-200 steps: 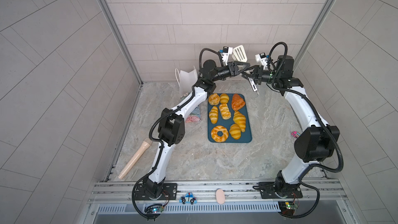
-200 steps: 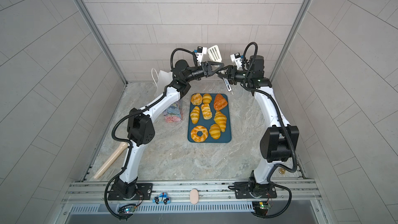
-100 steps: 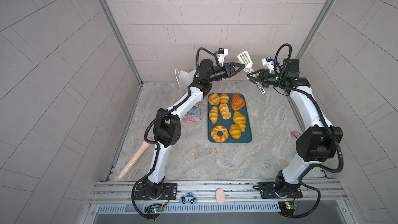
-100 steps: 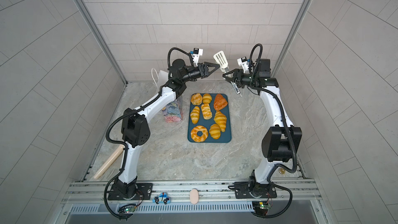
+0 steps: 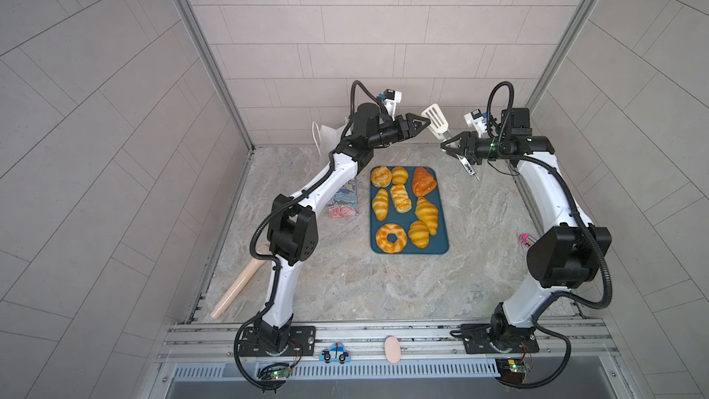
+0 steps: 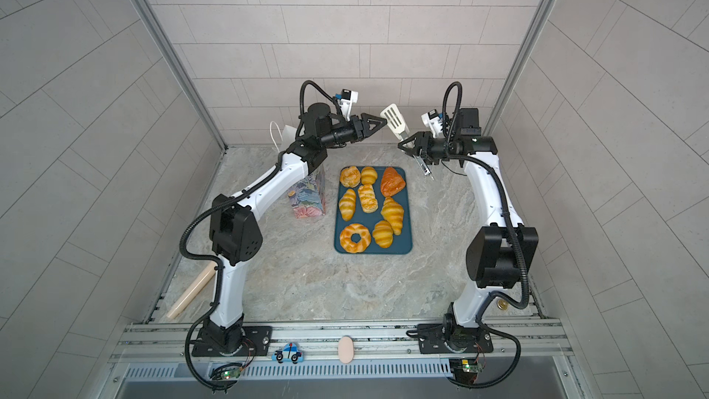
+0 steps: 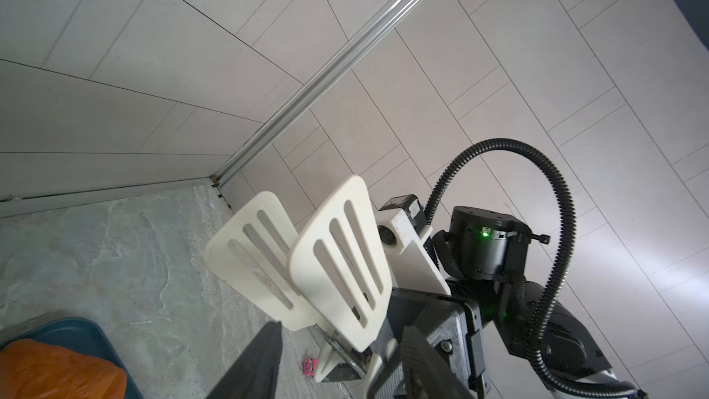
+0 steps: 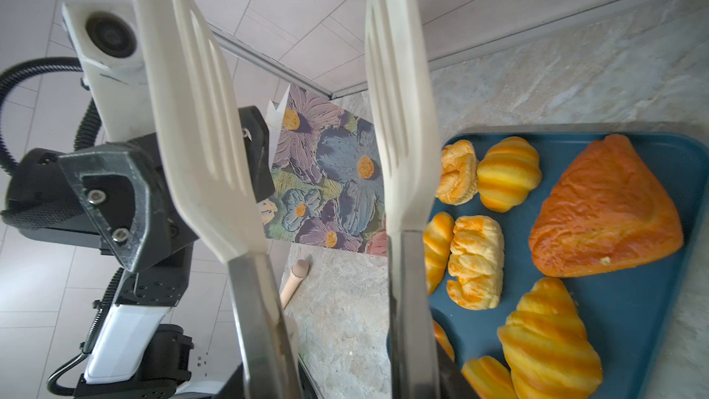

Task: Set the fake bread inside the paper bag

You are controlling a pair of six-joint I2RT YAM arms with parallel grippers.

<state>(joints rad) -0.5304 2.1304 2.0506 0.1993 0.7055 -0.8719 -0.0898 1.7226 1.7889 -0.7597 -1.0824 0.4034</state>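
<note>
Eight shiny golden-yellow toy breads [image 5: 426,213] lie on a flat dark blue tray [image 5: 441,245] in the middle of the grey stone bench [image 5: 345,282]. One darker orange-brown three-cornered piece [image 5: 424,182] sits at the tray's 1 o'clock corner. A braided ring [image 5: 391,238] sits at its 7 o'clock corner.

A tall paper bag [image 5: 345,205] with blue, purple and pink painted flowers stands just beside the tray, at its 9 o'clock side. The left arm crosses in front of the bag's middle in both top views.

Both grippers hang in the air past the tray's 12 o'clock end, and they point at each other. The right gripper [image 5: 447,144] has its jaws pinching the metal handles of white slotted tongs [image 5: 435,121]. In the right wrist view the two white blades [image 8: 192,109] of the tongs stand apart. The left gripper [image 5: 422,123] has its jaws spread and holds nothing. Its tips are near the white blades, but it is not clear if they touch.

A pale wooden rolling pin [image 5: 238,289] lies at the bench's 8 o'clock edge.
</note>
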